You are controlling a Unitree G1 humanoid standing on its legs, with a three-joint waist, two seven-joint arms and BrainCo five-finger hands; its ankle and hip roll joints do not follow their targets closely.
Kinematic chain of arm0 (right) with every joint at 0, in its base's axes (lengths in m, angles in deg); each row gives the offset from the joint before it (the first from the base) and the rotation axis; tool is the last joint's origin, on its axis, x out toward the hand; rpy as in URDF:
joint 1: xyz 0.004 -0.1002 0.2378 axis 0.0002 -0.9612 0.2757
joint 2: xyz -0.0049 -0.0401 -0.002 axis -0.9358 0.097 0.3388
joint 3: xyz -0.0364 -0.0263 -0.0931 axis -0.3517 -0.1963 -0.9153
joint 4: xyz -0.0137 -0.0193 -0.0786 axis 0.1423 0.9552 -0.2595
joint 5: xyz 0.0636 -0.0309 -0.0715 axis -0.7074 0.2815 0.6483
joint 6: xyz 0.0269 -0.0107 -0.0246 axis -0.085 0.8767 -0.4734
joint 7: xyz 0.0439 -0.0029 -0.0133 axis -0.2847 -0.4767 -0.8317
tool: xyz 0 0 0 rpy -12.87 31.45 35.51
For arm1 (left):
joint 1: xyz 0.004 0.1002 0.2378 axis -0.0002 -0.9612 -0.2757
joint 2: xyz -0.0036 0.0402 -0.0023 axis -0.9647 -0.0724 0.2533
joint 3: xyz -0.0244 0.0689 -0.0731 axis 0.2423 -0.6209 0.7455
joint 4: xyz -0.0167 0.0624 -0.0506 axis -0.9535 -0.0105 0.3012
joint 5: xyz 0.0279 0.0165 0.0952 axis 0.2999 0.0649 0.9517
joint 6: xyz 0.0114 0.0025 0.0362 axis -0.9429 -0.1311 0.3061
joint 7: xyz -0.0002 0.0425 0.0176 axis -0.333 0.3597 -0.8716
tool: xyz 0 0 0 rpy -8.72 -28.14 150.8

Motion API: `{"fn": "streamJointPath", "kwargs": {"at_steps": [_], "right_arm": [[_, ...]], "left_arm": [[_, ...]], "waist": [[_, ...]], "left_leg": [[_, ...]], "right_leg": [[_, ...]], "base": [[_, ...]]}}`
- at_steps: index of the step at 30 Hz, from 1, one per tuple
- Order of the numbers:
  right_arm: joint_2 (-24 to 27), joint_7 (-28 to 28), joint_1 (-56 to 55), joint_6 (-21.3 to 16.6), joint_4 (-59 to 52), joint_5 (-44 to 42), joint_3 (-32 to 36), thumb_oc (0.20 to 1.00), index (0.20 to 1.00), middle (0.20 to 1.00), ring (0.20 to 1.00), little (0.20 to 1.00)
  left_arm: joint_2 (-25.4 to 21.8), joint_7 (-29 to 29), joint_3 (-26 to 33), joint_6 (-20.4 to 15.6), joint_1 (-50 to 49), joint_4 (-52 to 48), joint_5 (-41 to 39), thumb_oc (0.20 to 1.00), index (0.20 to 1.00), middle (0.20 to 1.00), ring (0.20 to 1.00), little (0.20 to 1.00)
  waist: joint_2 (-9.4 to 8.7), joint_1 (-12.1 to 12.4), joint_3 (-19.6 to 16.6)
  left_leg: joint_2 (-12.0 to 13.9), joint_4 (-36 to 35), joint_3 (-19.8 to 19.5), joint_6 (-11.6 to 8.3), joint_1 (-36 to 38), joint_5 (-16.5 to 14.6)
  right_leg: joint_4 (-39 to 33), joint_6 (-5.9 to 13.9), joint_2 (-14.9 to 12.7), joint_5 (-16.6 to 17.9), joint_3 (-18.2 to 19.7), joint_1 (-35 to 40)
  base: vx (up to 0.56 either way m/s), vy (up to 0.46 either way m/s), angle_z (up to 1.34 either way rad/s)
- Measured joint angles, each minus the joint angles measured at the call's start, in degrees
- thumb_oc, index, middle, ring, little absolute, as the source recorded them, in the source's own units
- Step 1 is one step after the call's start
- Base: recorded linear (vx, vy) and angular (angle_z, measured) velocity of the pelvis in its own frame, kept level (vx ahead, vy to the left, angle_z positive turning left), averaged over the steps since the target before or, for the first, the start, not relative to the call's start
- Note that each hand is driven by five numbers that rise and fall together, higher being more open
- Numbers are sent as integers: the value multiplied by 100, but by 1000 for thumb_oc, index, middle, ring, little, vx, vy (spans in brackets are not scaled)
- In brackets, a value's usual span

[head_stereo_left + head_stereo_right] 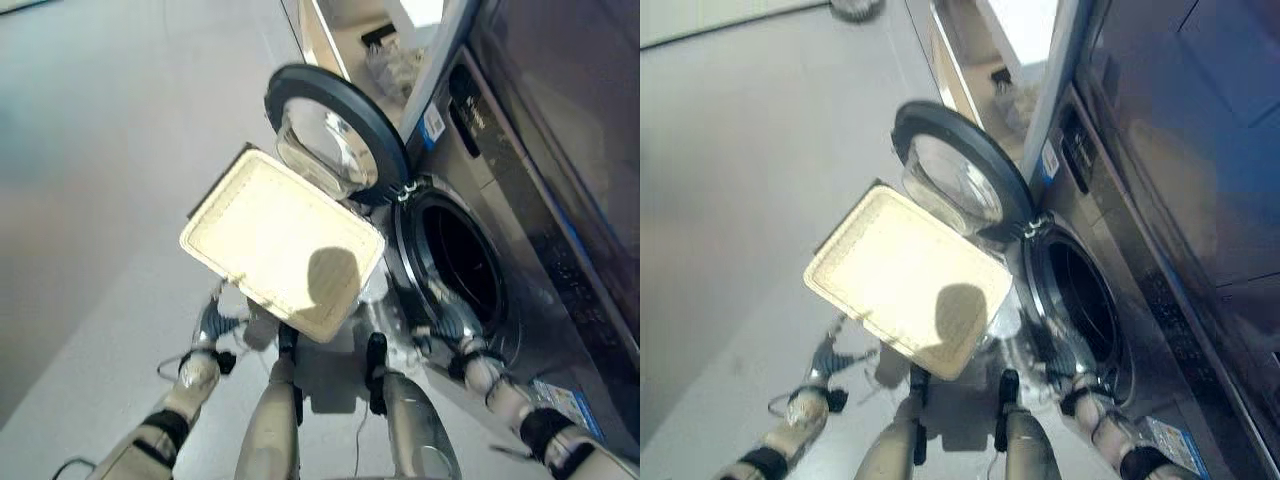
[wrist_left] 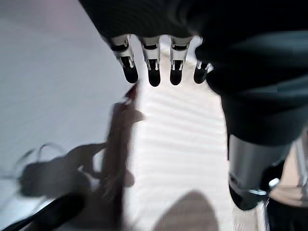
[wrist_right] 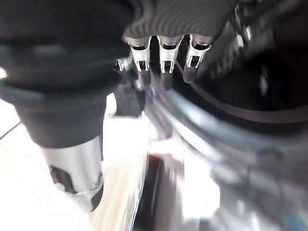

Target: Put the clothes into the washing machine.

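The washing machine (image 1: 540, 250) stands at my right with its round door (image 1: 335, 135) swung wide open towards the left. Its drum opening (image 1: 460, 260) is dark inside. A cream rectangular laundry basket (image 1: 280, 240) sits on the floor before the door, and its pale bottom shows across the whole inside. My left hand (image 1: 210, 325) hangs open by the basket's near left corner, its fingers (image 2: 153, 72) straight and holding nothing. My right hand (image 1: 440, 320) is open at the lower rim of the drum opening, with straight fingers (image 3: 166, 60) just short of the chrome ring.
Grey floor (image 1: 100, 200) spreads out to the left of the basket. Behind the door, a pale cabinet (image 1: 330, 30) stands beside the machine with a clear plastic bag (image 1: 390, 65) in it. The open door stands just beyond the basket's far edge.
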Motion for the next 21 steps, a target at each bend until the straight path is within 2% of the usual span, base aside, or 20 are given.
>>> {"fn": "streamJointPath", "kwargs": {"at_steps": [4, 8, 11, 17, 21], "right_arm": [[-455, -1024, -477, 22, 1120, -874, 422, 1000, 1000, 1000, 1000, 1000], [-825, -1649, -830, 484, 2018, -1427, 937, 1000, 1000, 1000, 1000, 1000], [-915, -1868, -932, 854, 2380, -1680, 1211, 1000, 1000, 1000, 1000, 1000], [-915, -2029, -961, 1429, 2607, -1810, 1342, 1000, 1000, 1000, 1000, 1000], [-918, -2087, -966, 1600, 2683, -1804, 1397, 1000, 1000, 1000, 1000, 1000]], "left_arm": [[187, 512, 157, 43, -722, 330, 25, 1000, 1000, 1000, 1000, 1000], [324, 1080, 405, 310, -1165, 710, 18, 1000, 1000, 1000, 1000, 1000], [400, 1512, 457, 546, -1287, 905, 24, 1000, 1000, 1000, 1000, 1000], [496, 2138, 456, 844, -1291, 1002, 24, 1000, 1000, 1000, 1000, 1000], [496, 2256, 456, 967, -1292, 1013, 13, 1000, 1000, 1000, 1000, 1000]], "waist": [[110, 5, -819], [96, 14, -1596], [91, 8, -1954], [82, 2, -2181], [83, 0, -2257]], "left_leg": [[-12, -3, -9, 3, 397, -208], [-7, -32, -28, -25, 881, -415], [0, -36, -60, -40, 1002, -498], [19, -36, -72, -71, 1184, -550], [32, -37, -65, -71, 1200, -551]], "right_leg": [[-470, 33, 2, 21, -102, 650], [-1083, 40, 62, 92, -174, 1438], [-1338, 26, 95, 139, -231, 1744], [-1493, -4, 134, 164, -258, 2006], [-1493, -31, 146, 182, -254, 2022]], "base": [[197, -3, 6], [202, 16, 7], [106, 23, 6], [26, 10, 1], [0, 0, 0]]}}
